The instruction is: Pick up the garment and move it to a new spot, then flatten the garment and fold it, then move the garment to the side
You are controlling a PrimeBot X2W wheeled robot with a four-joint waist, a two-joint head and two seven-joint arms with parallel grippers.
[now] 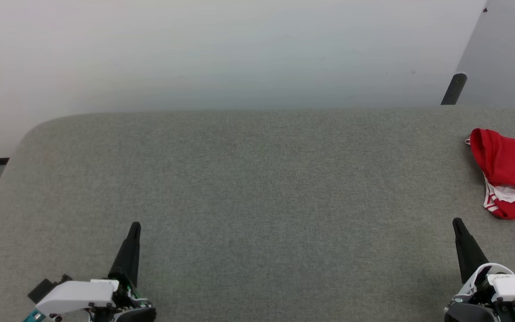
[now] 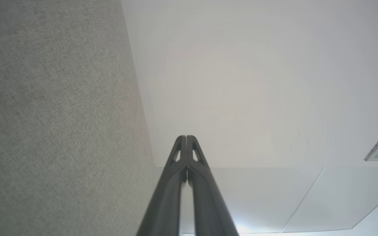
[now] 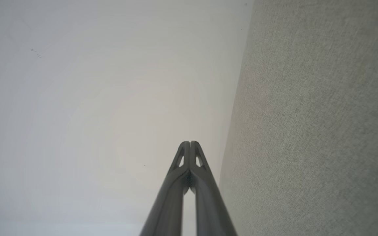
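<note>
Both sets of jaws are pressed together and empty, left gripper [image 1: 135,226] and right gripper [image 1: 457,222] by the counter's [image 1: 257,179] near edge, while the garment [image 1: 508,165] lies folded at the right edge (partly cut off), ahead of the nearer right gripper.

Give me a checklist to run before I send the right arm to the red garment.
1. Target found: ok; the garment lies folded on the right part of the table.
2. Its full extent: cannot tell; the head view's right edge cuts it off.
3. Right arm free: ok; the right gripper is shut on nothing, apart from the garment.
4. Left arm free: ok; the left gripper is shut on nothing, over bare table.
5. Jaws ready to grasp: not ok; both stand shut.
6. Way to the garment: ok; bare table lies between it and the right gripper.
</note>
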